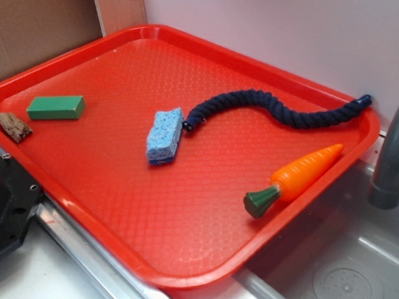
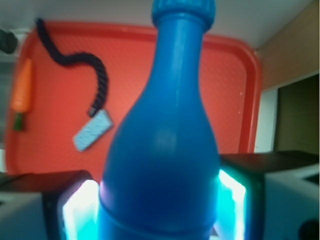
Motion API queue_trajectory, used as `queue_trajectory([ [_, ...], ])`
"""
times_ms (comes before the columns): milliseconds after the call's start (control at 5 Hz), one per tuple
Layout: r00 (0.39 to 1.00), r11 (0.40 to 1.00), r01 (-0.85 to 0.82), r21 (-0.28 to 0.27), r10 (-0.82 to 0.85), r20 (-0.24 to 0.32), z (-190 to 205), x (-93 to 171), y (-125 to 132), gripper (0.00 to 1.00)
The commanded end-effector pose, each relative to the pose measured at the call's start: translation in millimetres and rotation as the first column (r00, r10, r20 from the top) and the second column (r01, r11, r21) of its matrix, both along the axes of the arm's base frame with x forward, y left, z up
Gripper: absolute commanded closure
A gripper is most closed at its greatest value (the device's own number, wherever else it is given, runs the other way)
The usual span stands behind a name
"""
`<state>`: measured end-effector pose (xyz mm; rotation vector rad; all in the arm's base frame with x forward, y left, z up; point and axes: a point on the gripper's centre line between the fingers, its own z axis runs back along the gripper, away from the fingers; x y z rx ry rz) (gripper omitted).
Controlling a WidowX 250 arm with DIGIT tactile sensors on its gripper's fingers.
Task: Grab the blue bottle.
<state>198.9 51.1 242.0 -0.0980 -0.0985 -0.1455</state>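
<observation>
Presently, the wrist view shows the blue bottle (image 2: pixel 162 145) between the gripper (image 2: pixel 157 210) pads, apparently closed on its body, long axis running crosswise to the fingers, held high above the red tray (image 2: pixel 235 85); grasp seems achieved.

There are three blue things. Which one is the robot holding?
The bright-blue smooth plastic bottle sits between the gripper fingers in the wrist view. The pale blue porous sponge and dark navy twisted rope lie on the red tray.
</observation>
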Motion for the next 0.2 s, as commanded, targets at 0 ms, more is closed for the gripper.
queue_trajectory([
  [0,0.998,0.999,-0.004,0.053,0.001,0.056,11.8,10.0,-7.0,1.00],
])
